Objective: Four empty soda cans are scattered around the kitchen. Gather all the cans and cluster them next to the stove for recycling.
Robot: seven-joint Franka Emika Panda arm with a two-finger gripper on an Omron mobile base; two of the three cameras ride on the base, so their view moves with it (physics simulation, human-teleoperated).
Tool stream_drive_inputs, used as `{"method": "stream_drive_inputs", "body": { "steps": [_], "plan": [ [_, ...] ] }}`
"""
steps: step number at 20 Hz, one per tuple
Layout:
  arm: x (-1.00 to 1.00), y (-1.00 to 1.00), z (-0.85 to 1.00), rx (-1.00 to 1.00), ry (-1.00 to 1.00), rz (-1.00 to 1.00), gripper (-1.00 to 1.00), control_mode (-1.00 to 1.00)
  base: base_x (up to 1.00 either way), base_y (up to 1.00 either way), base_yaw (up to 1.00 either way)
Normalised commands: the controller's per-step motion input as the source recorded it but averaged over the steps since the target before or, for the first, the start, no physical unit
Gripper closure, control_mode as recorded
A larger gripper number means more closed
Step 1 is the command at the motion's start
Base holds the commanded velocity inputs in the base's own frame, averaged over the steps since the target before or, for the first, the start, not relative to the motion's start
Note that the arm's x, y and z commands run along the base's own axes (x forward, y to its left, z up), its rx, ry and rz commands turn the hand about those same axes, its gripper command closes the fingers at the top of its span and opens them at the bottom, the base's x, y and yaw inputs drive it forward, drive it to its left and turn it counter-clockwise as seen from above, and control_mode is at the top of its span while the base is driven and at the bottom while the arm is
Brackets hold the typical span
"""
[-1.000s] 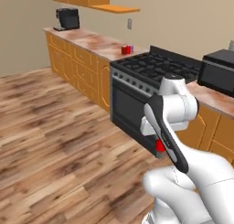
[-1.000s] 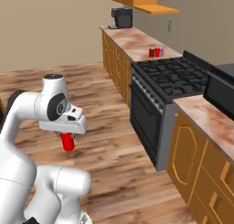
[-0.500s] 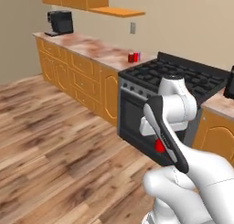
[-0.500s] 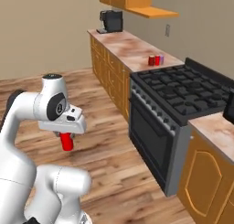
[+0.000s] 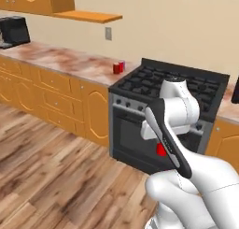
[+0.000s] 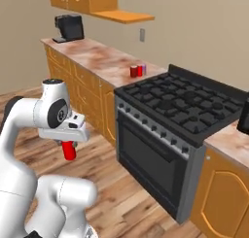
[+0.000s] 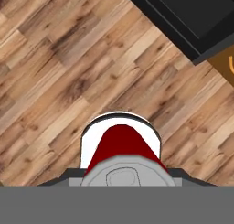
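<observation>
Hand (image 6: 69,145) at middle left of the right base view, pinching a red soda can (image 6: 70,150) upright over the floor; stove (image 6: 171,130) at centre right; three cans (image 6: 136,71) clustered upper centre on the table (image 6: 102,59), just beside the stove's far edge.

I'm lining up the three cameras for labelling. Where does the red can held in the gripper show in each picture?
Left base view: the held red can peeks out beside the forearm, in front of the oven door.
Right base view: it hangs below the gripper, left of the stove, above the floor.
Hand view: bottom centre, seen from above, silvery top nearest.
Shared landmark: the stove's dark oven door.
</observation>
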Motion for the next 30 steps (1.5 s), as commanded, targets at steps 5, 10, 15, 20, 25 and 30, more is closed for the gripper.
{"method": "stream_drive_inputs", "body": {
  "steps": [5, 10, 15, 20, 25, 30],
  "plan": [
    [0.00, 0.00, 0.00, 0.00, 0.00, 0.00, 1.00, 1.00, 0.81, 0.66, -0.65],
    [0.00, 0.00, 0.00, 0.00, 0.00, 0.00, 1.00, 1.00, 0.67, 0.71, -0.64],
    [0.00, 0.00, 0.00, 0.00, 0.00, 0.00, 1.00, 1.00, 0.65, 0.85, -0.60],
    [0.00, 0.00, 0.00, 0.00, 0.00, 0.00, 1.00, 1.00, 0.44, 0.99, -0.48],
    [0.00, 0.00, 0.00, 0.00, 0.00, 0.00, 1.00, 1.00, 0.47, 0.97, -0.35],
    [0.00, 0.00, 0.00, 0.00, 0.00, 0.00, 1.00, 1.00, 0.57, 0.66, -0.18]
  ]
}}
